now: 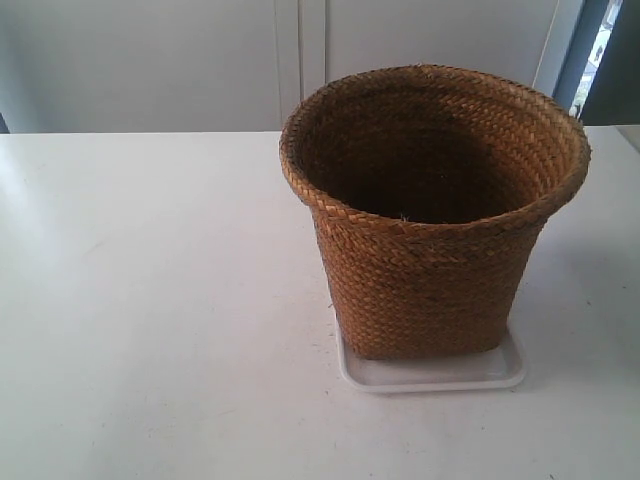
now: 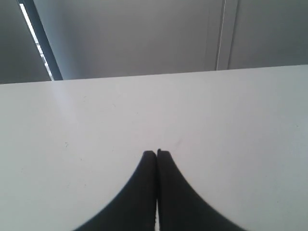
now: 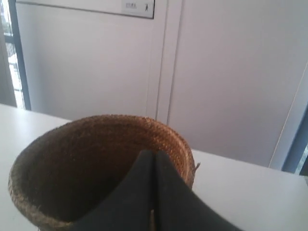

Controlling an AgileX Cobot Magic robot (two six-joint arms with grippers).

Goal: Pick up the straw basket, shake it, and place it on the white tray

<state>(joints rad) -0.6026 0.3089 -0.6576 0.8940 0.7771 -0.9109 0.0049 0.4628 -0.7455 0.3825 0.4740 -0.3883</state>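
Observation:
The straw basket (image 1: 430, 270) stands upright on the white tray (image 1: 432, 375), whose rim shows in front of and beside the basket's base. No arm or gripper appears in the exterior view. In the left wrist view my left gripper (image 2: 157, 153) is shut with nothing in it, over bare white table; neither basket nor tray shows there. In the right wrist view my right gripper (image 3: 154, 153) is shut, its dark fingers pressed together in front of the straw basket (image 3: 67, 168). The basket's open mouth lies beyond the fingertips, and no straw is between the fingers.
A white table (image 1: 150, 300) carries the tray and basket. Pale wall panels (image 1: 200, 60) stand behind its far edge. A dark window frame (image 2: 41, 41) shows in the left wrist view.

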